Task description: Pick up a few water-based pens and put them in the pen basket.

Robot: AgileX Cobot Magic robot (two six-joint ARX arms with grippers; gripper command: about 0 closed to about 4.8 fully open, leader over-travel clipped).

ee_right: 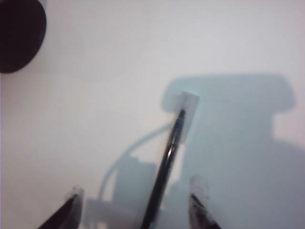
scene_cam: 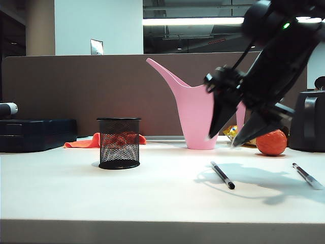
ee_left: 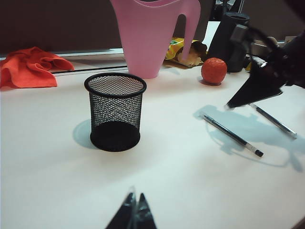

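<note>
**Pens on table, basket without pens**

Two water-based pens, one (scene_cam: 222, 175) and the other (scene_cam: 307, 176), lie right of your pen basket (scene_cam: 119, 143). Your right gripper (scene_cam: 227, 140) hangs spread above the nearer pen. Your left gripper (ee_left: 135, 213), jaws together, sits in front of the basket.

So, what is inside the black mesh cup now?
Nothing can be seen inside the mesh cup: through its open top and see-through sides only its dark bottom shows. Both pens lie on the table, the nearer one under the open right gripper.
</note>
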